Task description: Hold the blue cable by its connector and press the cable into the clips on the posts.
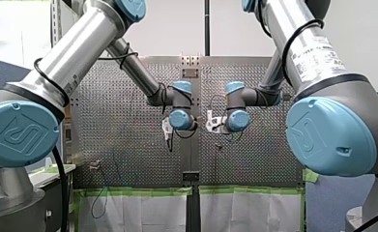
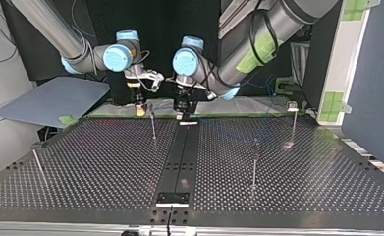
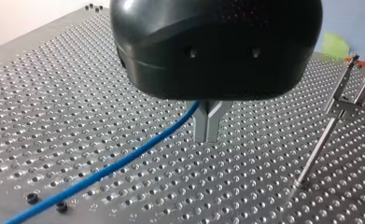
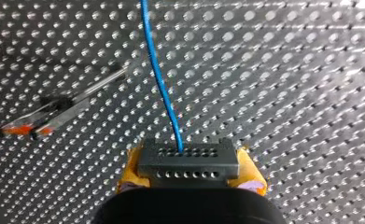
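Note:
The blue cable (image 4: pixel 164 88) leaves a dark grey perforated connector (image 4: pixel 188 161) and runs ahead over the plate. My right gripper (image 4: pixel 189 171) is shut on that connector, one yellow pad (image 4: pixel 132 170) on each side. My left gripper (image 3: pixel 207 135) has its metal fingers shut together a little above the plate. The blue cable (image 3: pixel 115 165) passes close behind them and trails off across the plate; contact cannot be told. In the top view both grippers hang at the far edge, the right gripper (image 2: pixel 140 109) beside the left gripper (image 2: pixel 181 112). In the front view the left gripper (image 1: pixel 169 135) and right gripper (image 1: pixel 210 123) are side by side.
Thin posts with clips stand on the perforated table (image 2: pixel 106 162): one post (image 2: pixel 153 125) near my right gripper, another post (image 2: pixel 254 164) mid-right, a further post (image 2: pixel 293 123) far right. A clipped post (image 3: pixel 332 121) stands beside my left gripper. An orange-tipped clip (image 4: pixel 28 128) shows beside the connector.

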Tool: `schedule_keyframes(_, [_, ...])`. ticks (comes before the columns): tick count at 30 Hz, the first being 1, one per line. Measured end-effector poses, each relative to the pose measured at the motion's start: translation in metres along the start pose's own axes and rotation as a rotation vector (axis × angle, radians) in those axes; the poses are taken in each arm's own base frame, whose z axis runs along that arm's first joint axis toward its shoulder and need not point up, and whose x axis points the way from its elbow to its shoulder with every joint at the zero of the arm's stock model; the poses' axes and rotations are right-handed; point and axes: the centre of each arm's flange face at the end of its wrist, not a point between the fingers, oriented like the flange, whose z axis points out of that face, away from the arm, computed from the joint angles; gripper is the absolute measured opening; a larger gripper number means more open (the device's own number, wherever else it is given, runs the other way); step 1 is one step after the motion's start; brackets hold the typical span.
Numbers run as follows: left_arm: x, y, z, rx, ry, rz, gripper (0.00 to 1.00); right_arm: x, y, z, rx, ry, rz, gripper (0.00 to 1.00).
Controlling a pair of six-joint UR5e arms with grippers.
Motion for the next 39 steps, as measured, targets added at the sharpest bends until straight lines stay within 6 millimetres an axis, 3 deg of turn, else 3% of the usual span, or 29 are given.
schedule_keyframes(11, [0.021,-0.013,-0.004,0.027,-0.004,-0.017,0.0,-0.04,0.022,-0.005,-0.029,-0.034,0.006,0.0])
schedule_keyframes(25, [0.063,-0.021,-0.008,0.044,0.02,-0.022,0.0,-0.052,0.045,-0.004,-0.017,-0.013,0.024,0.0])
schedule_keyframes(33, [0.064,-0.025,-0.011,0.023,-0.004,-0.05,0.0,-0.082,0.05,-0.003,-0.006,-0.059,0.028,0.0])
schedule_keyframes(39, [0.089,-0.023,-0.015,0.009,0.029,-0.035,0.0,-0.094,0.055,-0.001,-0.011,-0.066,0.031,0.0])
